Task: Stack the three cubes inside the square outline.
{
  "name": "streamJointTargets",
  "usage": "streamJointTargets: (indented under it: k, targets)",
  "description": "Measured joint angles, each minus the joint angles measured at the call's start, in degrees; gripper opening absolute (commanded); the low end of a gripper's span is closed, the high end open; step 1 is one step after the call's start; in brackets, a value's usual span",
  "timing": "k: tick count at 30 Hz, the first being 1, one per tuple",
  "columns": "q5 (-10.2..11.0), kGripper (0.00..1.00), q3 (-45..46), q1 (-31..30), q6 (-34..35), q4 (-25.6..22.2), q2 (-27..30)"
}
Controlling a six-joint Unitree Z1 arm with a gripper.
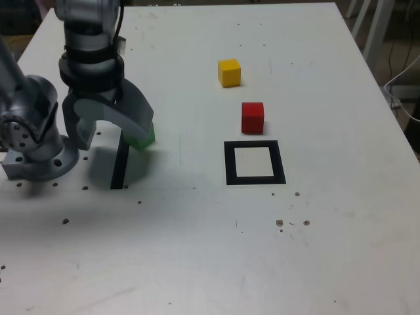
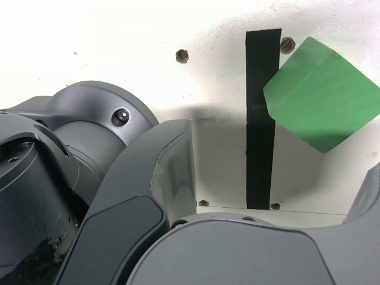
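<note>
**Green Block First, Frame Still Bare**

While the grey two-fingered gripper [image 1: 110,128] hangs low with its jaws spread, the small matte green cube [image 1: 142,138] sits just beside one finger, not yet pinched. It lies on the white worktop [image 1: 197,249] near the edge by the arm's base, touching the straight black tape line [image 1: 119,164] and turned askew to it.

The thick black square outline [image 1: 254,162] sits mid-table, its white centre unfilled. A matte red cube [image 1: 252,117] stands just beyond it, a matte yellow cube [image 1: 229,72] farther on.

Reaching for the first block seems the step in hand; next, the fingers likely must straddle the skewed cube.
</note>
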State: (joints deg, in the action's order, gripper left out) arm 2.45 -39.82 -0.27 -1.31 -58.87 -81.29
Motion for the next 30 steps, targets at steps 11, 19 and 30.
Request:
streamJointTargets:
  k: [11, 19, 30]
  targets:
    - [0.01, 0.99, 0.03, 0.00, 0.00, 0.05, -0.01]
    - [0.40, 0.99, -0.33, 0.00, 0.00, -0.02, -0.02]
    - [3.57, 0.99, -6.17, 0.00, -1.07, -5.01, -1.29]
